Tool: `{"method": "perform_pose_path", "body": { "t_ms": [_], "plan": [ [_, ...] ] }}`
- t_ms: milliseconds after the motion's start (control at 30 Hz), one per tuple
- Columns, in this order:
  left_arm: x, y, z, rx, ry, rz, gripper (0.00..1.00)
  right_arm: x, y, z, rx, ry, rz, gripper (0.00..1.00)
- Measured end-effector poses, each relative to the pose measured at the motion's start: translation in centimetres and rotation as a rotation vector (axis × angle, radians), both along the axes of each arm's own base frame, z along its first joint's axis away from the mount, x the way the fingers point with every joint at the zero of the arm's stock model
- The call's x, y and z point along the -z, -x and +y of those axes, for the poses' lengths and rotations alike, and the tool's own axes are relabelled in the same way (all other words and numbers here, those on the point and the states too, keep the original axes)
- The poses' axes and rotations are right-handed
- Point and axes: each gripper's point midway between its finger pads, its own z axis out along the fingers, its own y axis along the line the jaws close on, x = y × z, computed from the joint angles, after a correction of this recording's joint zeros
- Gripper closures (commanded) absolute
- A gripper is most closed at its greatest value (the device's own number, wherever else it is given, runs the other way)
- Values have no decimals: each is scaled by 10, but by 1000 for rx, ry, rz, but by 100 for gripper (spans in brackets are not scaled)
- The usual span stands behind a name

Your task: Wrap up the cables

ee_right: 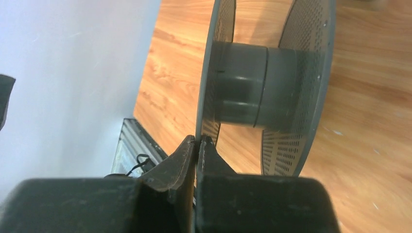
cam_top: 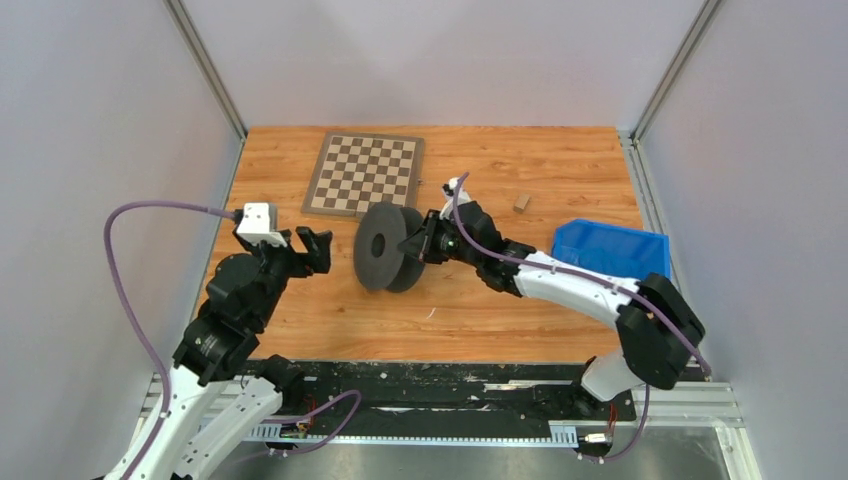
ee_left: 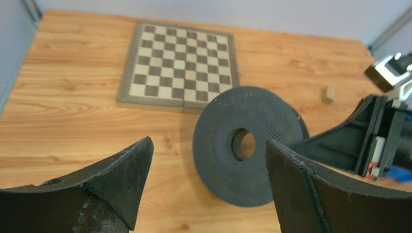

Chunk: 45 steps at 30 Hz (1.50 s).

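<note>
Two grippers flank one spool held upright above the table: the right gripper pinched on one flange rim, the left gripper spread wide beside it, cables too thin to make out, one chessboard beyond.

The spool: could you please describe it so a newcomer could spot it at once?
Above the wooden table, look by the near edge of the chessboard. A dark grey spool hangs upright there, one rim pinched by the right gripper. Nothing else is round with two perforated flanges.
</note>
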Motion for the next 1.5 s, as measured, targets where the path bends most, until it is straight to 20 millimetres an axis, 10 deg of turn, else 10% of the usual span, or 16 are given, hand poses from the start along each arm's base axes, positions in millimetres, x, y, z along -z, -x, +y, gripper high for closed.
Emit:
{"method": "perform_pose_path", "body": {
  "t_ms": [467,667,1133,1500],
  "plan": [
    [35,16,-57,279,66,160,13,-27,8,-70,311,201,139,100],
    [69,6,-67,248,101,294,4,-50,-3,-50,357,362,24,100],
    [90,-31,-34,10,172,499,11,-18,6,-3,405,716,-167,100],
    [114,-34,-37,39,264,601,12,-2,13,3,356,789,-165,74]
  ]
}}
